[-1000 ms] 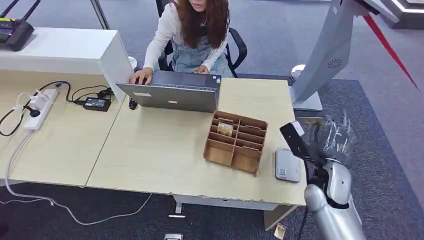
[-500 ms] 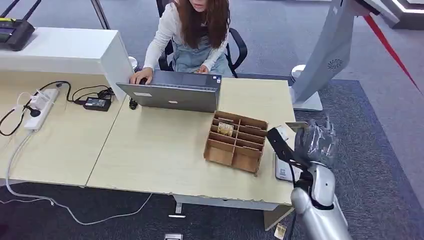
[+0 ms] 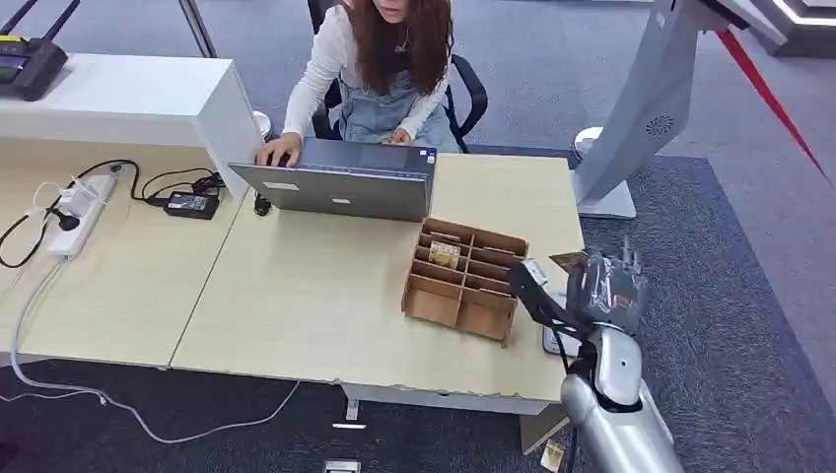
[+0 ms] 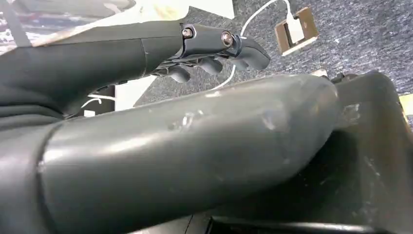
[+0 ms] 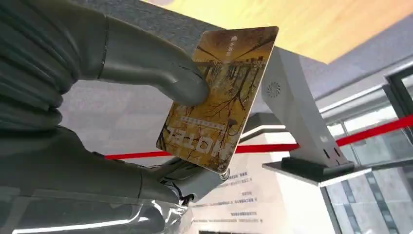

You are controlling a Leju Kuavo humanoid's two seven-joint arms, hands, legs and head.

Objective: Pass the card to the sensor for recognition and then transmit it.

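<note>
My right hand [image 3: 608,289] hovers at the table's right front corner and pinches a yellow-brown printed card [image 3: 569,261]. In the right wrist view the card [image 5: 221,97] sits between the thumb and fingers [image 5: 146,68]. The white card sensor [image 3: 548,342] lies flat on the table under this hand, mostly hidden by the wrist. My left hand [image 4: 209,53] hangs over the carpet with its dark fingers stretched out and nothing in them.
A wooden compartment box [image 3: 463,279] with a card in one slot stands just left of the sensor. Behind it a person [image 3: 384,59] types on a grey laptop [image 3: 345,182]. A white kiosk stand [image 3: 641,118] rises off the table's right side. A power strip [image 3: 74,212] lies far left.
My right hand has moved left and down with the card, from off the table's right edge to above the sensor, which it now largely covers.
</note>
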